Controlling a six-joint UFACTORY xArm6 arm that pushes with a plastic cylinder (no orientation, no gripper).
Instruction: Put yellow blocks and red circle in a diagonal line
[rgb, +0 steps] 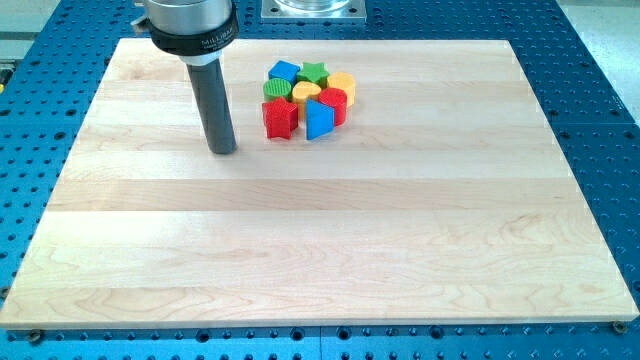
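my tip (223, 151) resting on the wooden board (320, 250), rod upright, touching no block. no jaws on this rod, so nothing open, nothing shut, nothing held.

all blocks bunched in one tight cluster to the view's right of my tip, slightly toward the view's top. nearest to my tip: red star-like block (280, 118), just beside it on the view's right yet clearly apart from the rod. next to that, further to the view's right, blue triangular block (319, 121). beyond the blue one, red circle (334, 104), touching or nearly touching it. yellow heart-shaped block (305, 93) up and to the view's right of my tip, in the middle of the cluster, between green round block (276, 90) and red circle. second yellow block (342, 82), rounded, at the far right edge of the cluster, just above red circle toward the view's top. at the cluster's top edge: blue angular block (284, 70) and green star (314, 72), side by side.

blue perforated table (600, 120) around the board on all sides.
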